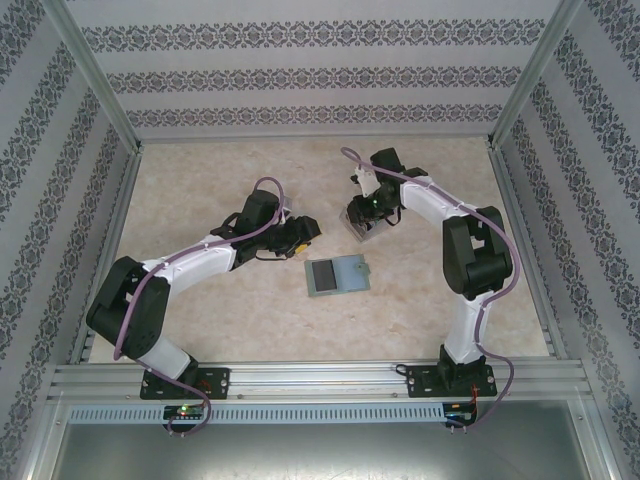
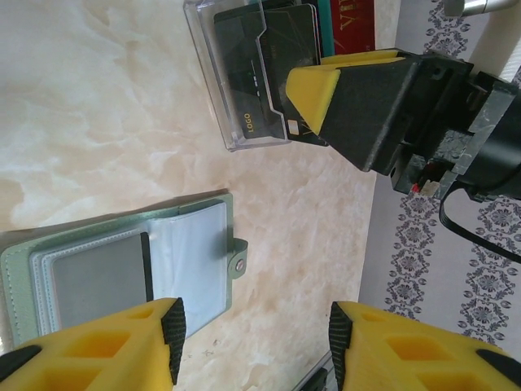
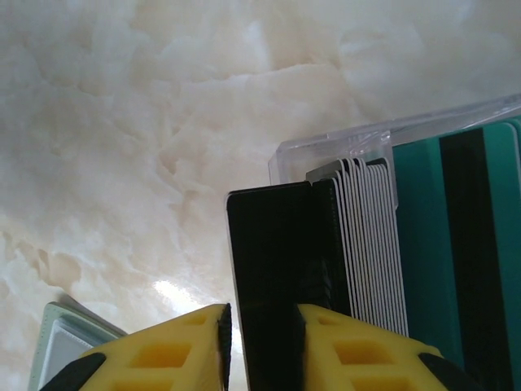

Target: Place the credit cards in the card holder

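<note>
Credit cards (image 3: 366, 244) stacked upright: right wrist view.

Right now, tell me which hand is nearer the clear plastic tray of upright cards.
Right. The right hand is at the clear plastic tray, a black card between its fingertips; the left hand hovers apart, by the open grey-green wallet.

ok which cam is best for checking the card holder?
Left wrist: the card holder is close and lying open, with its clear sleeves and snap tab readable, though it is cropped at the frame edge. Top external shows it whole but small. Right wrist catches a corner.
</note>
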### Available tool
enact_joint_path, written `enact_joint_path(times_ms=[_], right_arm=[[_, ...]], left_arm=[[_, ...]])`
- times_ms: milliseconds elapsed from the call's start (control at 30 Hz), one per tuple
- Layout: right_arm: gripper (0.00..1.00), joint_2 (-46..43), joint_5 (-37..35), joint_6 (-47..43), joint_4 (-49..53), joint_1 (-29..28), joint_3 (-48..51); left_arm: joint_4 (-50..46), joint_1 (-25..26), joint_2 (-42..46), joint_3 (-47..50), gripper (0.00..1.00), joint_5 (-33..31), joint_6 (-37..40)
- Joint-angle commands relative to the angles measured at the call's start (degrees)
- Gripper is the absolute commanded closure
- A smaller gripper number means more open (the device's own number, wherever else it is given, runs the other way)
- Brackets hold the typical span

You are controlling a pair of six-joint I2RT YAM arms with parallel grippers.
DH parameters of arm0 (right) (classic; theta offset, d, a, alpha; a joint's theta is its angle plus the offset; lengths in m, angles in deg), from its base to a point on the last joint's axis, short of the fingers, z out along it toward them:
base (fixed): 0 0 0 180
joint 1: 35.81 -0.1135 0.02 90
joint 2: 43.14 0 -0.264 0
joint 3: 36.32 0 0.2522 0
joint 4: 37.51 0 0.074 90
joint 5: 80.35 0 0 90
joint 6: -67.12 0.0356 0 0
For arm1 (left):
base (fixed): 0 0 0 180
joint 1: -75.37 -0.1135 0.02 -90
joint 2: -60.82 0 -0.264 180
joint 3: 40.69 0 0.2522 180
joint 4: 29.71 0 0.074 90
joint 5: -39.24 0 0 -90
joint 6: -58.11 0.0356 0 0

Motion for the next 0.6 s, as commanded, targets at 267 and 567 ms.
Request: enact_joint_path(times_ms=[267, 567], right_arm=[[0.73, -0.16, 4.66, 2.35, 1.31, 1.71, -1.94], [0.87, 0.82, 4.9, 2.44, 2.1, 2.15, -2.52]], left_arm=[[-0.32, -0.18, -0.9, 0.28, 0.48, 0.81, -0.09], [-0.52, -0.2, -1.46, 0.15, 0.48, 1.07, 0.0]])
